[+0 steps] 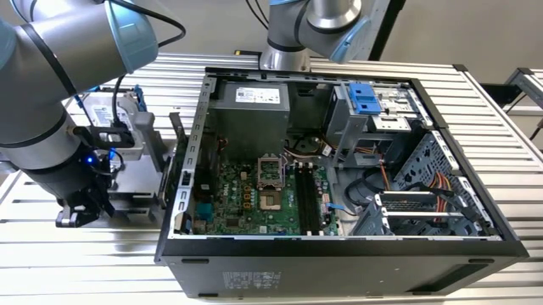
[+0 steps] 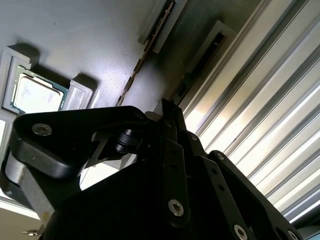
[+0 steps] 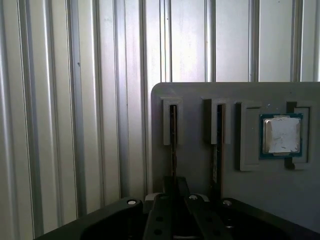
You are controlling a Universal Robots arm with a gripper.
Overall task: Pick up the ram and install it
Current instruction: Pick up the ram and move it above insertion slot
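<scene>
one ram [image 3: 173,131] stands edgewise in a grey tray [image 3: 200,97] slot; gripper [image 3: 175,189] hangs over it, 9 o'clock of the computer case [image 1: 339,257]; its width cannot be told.

arm [image 1: 51,95]: bent downward | gripper [image 1: 76,217]: low, pointing down, exterior view's left

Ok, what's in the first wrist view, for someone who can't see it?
A black gripper sits close to a ram stick standing in a slot of a grey tray. A second stick and a square silver chip sit alongside.
</scene>
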